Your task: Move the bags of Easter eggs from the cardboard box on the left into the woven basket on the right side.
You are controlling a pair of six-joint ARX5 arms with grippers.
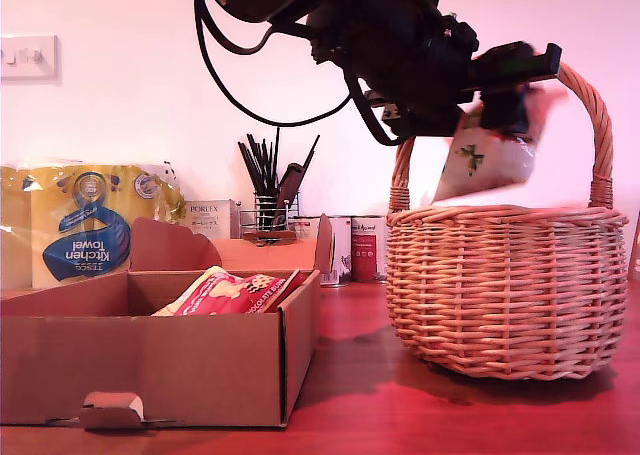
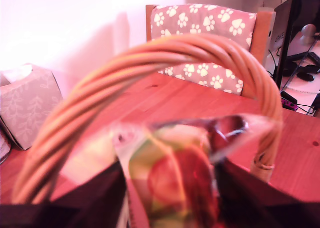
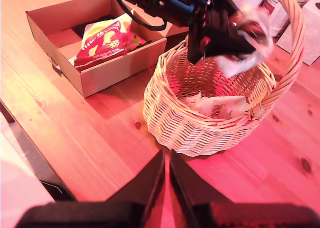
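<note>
A white bag of Easter eggs (image 1: 485, 160) hangs from my first gripper (image 1: 500, 100) above the woven basket (image 1: 505, 285), under the arched handle, at the exterior view's right. The jaws are pinched on the top of the packet, which dangles over the basket's opening. At least one pale bag (image 3: 217, 105) already lies on the basket floor. A red bag with white lettering (image 1: 235, 293) remains in the cardboard box (image 1: 150, 360) at the exterior view's left. My second gripper (image 3: 167, 180) hovers near the table's front edge, well apart from both, jaws nearly together and holding nothing.

The step in hand looks like the drop into the basket. Next, the first gripper likely needs to open, then travel back to the box for the red bag.
</note>
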